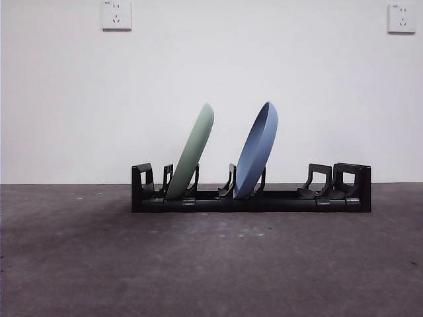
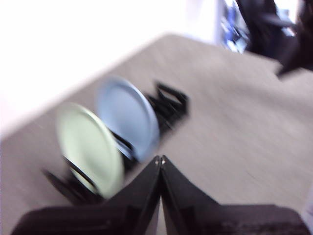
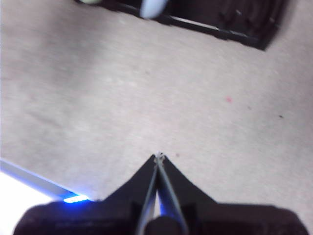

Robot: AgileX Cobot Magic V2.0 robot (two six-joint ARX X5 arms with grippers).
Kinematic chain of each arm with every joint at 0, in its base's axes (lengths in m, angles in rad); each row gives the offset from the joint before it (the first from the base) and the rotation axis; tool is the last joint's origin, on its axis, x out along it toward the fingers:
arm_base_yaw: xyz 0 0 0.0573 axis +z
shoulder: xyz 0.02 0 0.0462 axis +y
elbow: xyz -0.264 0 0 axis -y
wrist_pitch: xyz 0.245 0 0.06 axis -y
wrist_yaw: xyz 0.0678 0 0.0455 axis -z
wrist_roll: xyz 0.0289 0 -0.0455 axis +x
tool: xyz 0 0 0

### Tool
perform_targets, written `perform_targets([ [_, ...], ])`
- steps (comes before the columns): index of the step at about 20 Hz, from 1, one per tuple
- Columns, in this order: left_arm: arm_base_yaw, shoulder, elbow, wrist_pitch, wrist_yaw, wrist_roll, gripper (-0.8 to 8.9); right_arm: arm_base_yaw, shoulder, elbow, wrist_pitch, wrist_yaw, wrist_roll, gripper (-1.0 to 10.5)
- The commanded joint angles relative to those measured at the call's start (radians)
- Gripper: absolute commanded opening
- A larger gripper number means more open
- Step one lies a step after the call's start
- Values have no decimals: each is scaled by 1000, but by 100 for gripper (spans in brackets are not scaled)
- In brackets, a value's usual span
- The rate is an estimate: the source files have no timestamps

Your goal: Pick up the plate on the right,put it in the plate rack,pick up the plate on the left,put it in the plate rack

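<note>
The black plate rack point(image 1: 251, 195) stands on the grey table with two plates leaning in its prongs. A green plate point(image 1: 192, 152) sits near its left end and a blue plate point(image 1: 258, 149) in the middle slot. The left wrist view, blurred, shows the green plate point(image 2: 89, 146), the blue plate point(image 2: 128, 116) and the rack point(image 2: 168, 103) ahead of my left gripper point(image 2: 160, 159), which is shut and empty. My right gripper point(image 3: 159, 156) is shut and empty above bare table, away from the rack point(image 3: 225, 19). Neither gripper appears in the front view.
Two wall sockets point(image 1: 116, 14) point(image 1: 402, 18) sit on the white wall behind. The rack's right-hand slots point(image 1: 337, 181) hold nothing. A dark arm point(image 2: 288, 34) shows far off in the left wrist view. A small red speck point(image 3: 228, 99) marks the table.
</note>
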Motion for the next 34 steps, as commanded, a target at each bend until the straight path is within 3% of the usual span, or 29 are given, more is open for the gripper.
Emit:
perform_targets([
  [1, 134, -43, -25, 86, 87, 111, -4, 1, 33, -8, -21, 10, 3, 3],
  [4, 337, -138, -131, 175, 229, 130, -4, 1, 72, -8, -21, 15, 3, 3],
  [8, 507, -335, -383, 298, 208, 167, -4, 1, 92, -8, 27, 18, 3, 3],
  [12, 599, -535, -675, 433, 141, 158, -4, 1, 92, -8, 174, 18, 3, 3],
  [18, 649, -748, -1030, 516, 133, 68, -4, 1, 92, -8, 414, 18, 3, 3],
  [23, 650, -874, -1230, 534, 58, -17, -4, 1, 92, -8, 533, 18, 3, 3],
  [29, 651, -953, -1361, 557, 55, -91, -4, 0, 92, -8, 546, 18, 3, 3],
  [34, 651, -954, -1361, 567, 53, -105, -4, 0, 92, -8, 545, 18, 3, 3],
])
